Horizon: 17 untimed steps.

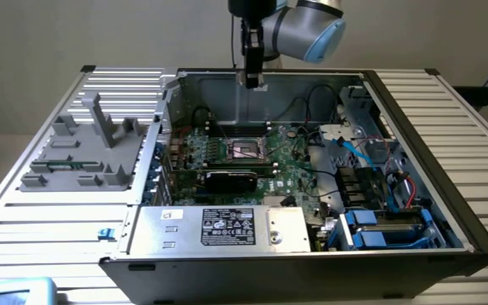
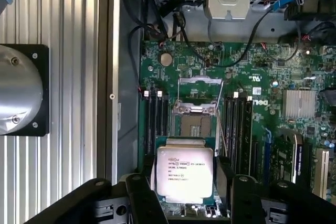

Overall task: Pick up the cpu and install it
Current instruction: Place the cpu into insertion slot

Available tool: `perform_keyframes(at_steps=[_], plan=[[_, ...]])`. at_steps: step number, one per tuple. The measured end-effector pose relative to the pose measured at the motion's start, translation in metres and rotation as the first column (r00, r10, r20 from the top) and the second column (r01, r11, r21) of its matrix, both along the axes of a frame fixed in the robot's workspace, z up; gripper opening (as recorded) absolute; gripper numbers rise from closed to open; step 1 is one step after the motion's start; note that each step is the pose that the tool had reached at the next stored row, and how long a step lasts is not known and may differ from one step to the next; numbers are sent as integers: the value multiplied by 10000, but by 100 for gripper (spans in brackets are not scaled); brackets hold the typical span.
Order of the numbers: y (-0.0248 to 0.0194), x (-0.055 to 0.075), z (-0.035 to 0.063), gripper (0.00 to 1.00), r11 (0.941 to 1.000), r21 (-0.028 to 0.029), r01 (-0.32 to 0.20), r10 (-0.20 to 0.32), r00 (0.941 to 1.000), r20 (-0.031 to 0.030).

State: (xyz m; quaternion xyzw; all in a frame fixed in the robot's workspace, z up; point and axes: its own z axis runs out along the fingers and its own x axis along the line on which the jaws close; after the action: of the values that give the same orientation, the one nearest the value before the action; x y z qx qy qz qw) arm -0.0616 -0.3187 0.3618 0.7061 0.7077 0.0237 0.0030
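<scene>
Open computer case [image 1: 295, 279] lies on a slatted metal table [image 1: 49, 222], plain pale wall [image 1: 74, 32] behind; overhead, the gripper [image 2: 185, 187] is clamped on the cpu [image 2: 185, 174], poised above the motherboard's [image 2: 262, 77] bare socket [image 2: 194, 124]

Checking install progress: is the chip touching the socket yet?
Apart. The exterior view shows the gripper, holding the chip, high above the socket.

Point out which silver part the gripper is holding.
The cpu, the flat printed square in the gripper; the finned heatsink and labelled power supply lie untouched.
</scene>
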Motion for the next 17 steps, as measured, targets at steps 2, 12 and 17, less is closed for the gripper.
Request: perform_keyframes(at_steps=[2, 12, 17], plan=[[-1, 0, -37, 55, 10000, 0, 18, -18, 10000, 0], [-92, -1, -219, 55, 10000, 22, 79, -79, 10000, 2], [-95, -2, -285, 55, 9999, 25, 137, -137, 9999, 2]])
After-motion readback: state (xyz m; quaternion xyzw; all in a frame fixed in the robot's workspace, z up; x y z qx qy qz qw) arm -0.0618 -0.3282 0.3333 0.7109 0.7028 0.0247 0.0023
